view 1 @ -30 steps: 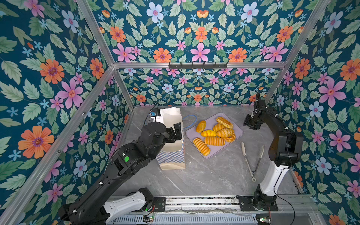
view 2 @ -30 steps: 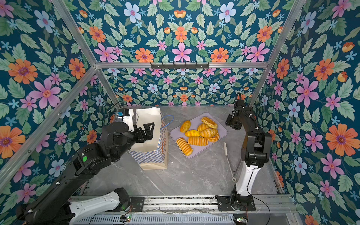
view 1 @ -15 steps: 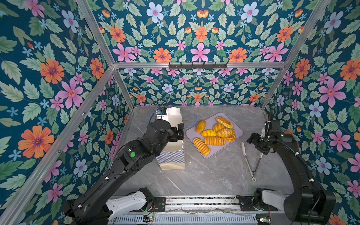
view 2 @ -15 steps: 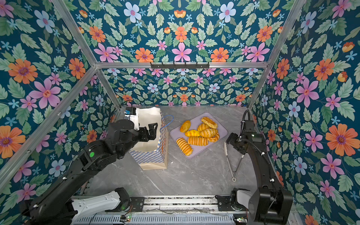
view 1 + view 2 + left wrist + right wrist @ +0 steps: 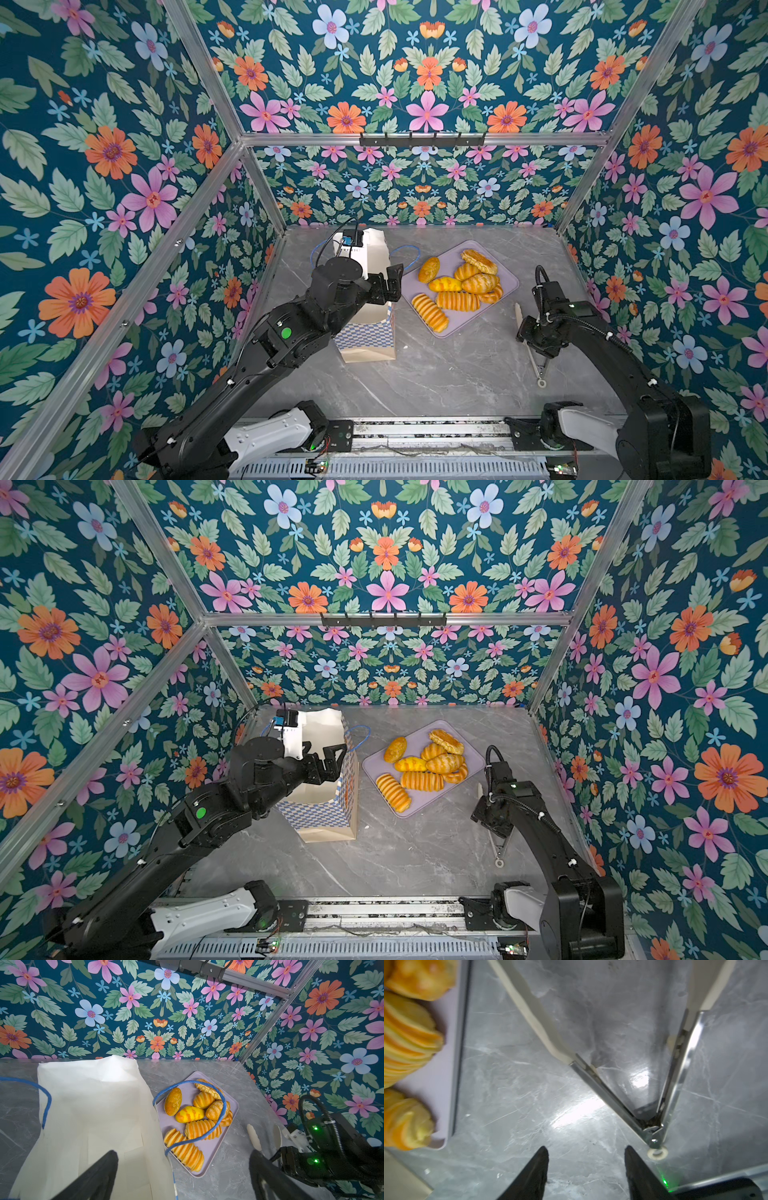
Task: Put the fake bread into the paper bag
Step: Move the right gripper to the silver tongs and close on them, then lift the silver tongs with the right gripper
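Left gripper (image 5: pixel 386 282) spread wide over the paper bag (image 5: pixel 365 338); right arm bent low, right gripper (image 5: pixel 585 1149) parted, empty, by tongs (image 5: pixel 602 1091).

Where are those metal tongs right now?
In both top views the tongs lie spread on the grey table, on the right, beside the lavender tray, with the right tool poised over them.

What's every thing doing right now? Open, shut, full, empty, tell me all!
Paper bag: upright, mouth open.
Fake bread: piled on the tray.
Tongs: lying flat, spread open.
Left gripper: open, at the bag's mouth.
Right gripper: open, empty, near the tongs.
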### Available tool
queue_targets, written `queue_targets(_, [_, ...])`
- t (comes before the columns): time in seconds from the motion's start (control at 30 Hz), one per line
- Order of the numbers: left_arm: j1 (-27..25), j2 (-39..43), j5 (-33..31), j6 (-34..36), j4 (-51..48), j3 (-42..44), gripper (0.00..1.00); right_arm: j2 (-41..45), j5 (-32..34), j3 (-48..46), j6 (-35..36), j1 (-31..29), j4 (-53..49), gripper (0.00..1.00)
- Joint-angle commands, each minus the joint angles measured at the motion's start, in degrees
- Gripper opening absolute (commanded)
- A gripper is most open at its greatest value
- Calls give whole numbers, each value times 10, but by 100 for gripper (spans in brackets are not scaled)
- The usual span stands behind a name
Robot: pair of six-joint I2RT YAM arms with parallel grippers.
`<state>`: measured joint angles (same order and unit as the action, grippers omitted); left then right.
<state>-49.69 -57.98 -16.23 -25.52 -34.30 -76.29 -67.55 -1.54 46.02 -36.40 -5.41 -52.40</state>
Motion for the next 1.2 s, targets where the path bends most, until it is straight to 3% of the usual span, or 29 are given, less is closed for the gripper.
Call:
queue_targets(0.0, [0, 6, 2, 1, 18, 8, 100, -13, 34, -10, -20, -1, 7, 58])
queue_targets(0.3, [0, 16, 8, -1, 20, 18, 99, -75, 47, -7, -15, -2, 37, 51])
queue_targets(0.67, [0, 37, 3, -5, 19, 25, 100, -142, 57, -16, -14, -1, 69, 51])
queue_targets(1.17, [0, 41, 8, -11, 29, 43, 100, -99, -45, -12, -67, -38, 98, 47])
